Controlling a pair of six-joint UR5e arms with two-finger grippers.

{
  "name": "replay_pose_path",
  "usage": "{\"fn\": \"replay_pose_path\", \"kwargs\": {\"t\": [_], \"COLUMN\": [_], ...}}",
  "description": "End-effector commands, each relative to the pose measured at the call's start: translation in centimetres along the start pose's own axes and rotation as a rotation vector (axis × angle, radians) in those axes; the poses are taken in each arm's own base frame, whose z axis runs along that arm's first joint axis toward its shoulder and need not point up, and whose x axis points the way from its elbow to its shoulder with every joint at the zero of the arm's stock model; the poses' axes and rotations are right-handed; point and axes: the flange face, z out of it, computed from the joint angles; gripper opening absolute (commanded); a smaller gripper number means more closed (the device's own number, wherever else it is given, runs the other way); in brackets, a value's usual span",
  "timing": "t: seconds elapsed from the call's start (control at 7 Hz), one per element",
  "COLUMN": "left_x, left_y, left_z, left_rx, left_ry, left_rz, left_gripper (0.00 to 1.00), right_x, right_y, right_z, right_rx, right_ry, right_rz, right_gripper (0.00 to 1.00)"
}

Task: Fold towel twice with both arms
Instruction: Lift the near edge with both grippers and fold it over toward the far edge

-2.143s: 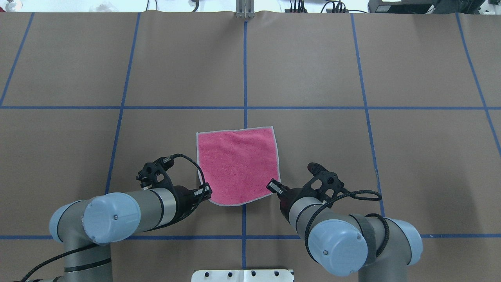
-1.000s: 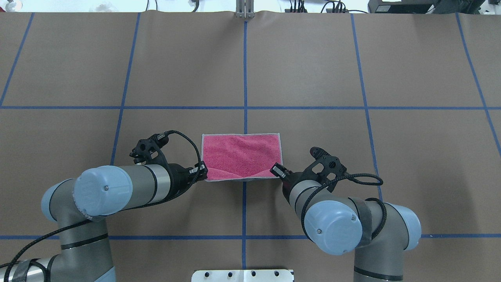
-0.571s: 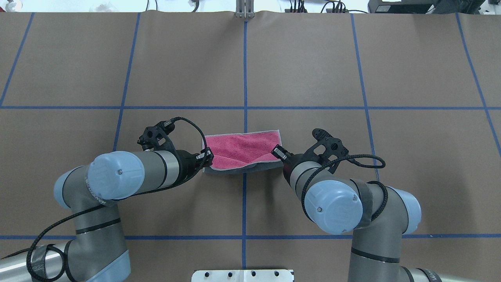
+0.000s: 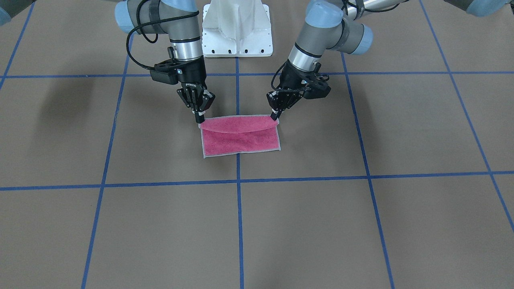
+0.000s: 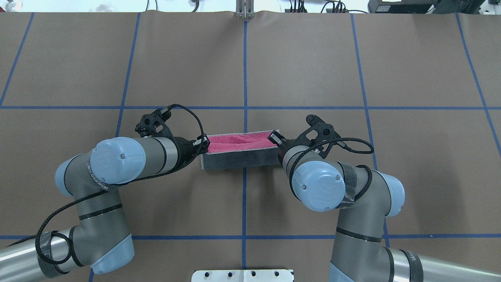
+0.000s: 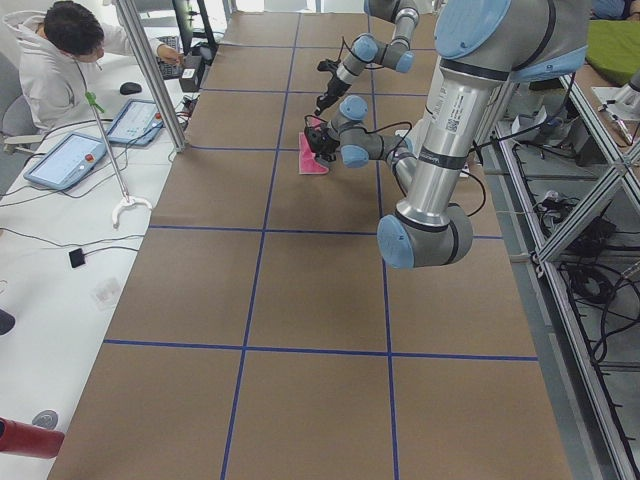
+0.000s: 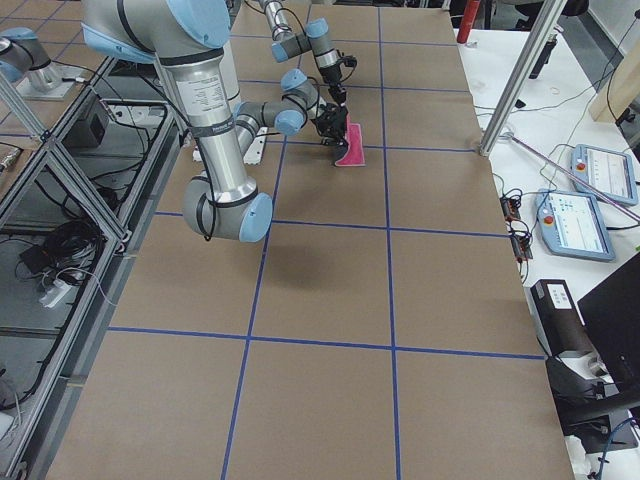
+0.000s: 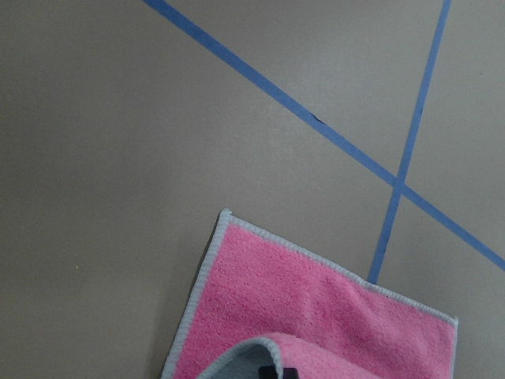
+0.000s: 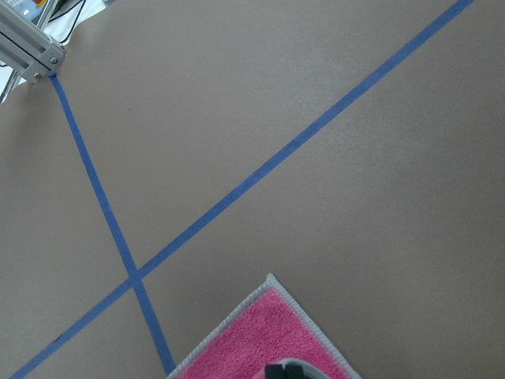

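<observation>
1. Reaching in from 8 o'clock in the overhead view, the left arm bends toward the table's middle. The left gripper is pinched tight on the towel's corner at 9 o'clock.
2. The towel lies at the middle of the table, across the blue tape line that runs from 12 to 6 o'clock. One half lies flat, pink face up. The other half is raised by its held edge, so from overhead its dark grey face shows toward 6 o'clock and a narrow pink strip toward 12.
3. From the front view, the cloth below the held edge sags in a shallow curve between the two grippers and hangs over the flat half, whose free edge rests on the table.
4. The right arm comes in from 4 o'clock. The right gripper is clamped on the towel's corner at 3 o'clock.
5. Each wrist view looks down on brown table and tape lines. At 6 o'clock in each is a pink towel corner with light grey stitching and a dark fingertip under curled cloth.
6. The white base sits at 6 o'clock of the overhead view, well apart from the towel.
</observation>
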Motion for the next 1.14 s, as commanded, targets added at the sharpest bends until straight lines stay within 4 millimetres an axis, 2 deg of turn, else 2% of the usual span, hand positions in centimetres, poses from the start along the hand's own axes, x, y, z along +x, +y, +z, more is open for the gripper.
{"fn": "replay_pose_path", "kwargs": {"t": [0.0,0.29,0.43,1.0], "left_x": [0.1,0.8,0.7,0.2], "left_y": [-0.5,-0.6,-1.4,-3.1], "left_z": [0.9,2.9,3.2,3.9], "left_rx": [0.011,0.021,0.033,0.056], "left_ry": [-0.012,-0.028,-0.035,-0.050], "left_rz": [-0.003,-0.005,-0.009,0.008], "left_gripper": [0.00,0.00,0.00,0.00], "right_x": [0.0,-1.2,-1.5,-1.4], "right_y": [-0.1,0.7,0.6,-0.4], "right_z": [0.2,1.1,1.9,3.0], "right_rx": [0.003,0.006,0.015,0.031], "right_ry": [0.002,0.004,0.014,0.029], "right_rz": [0.000,0.000,0.000,0.002], "right_gripper": [0.00,0.00,0.00,0.00]}}
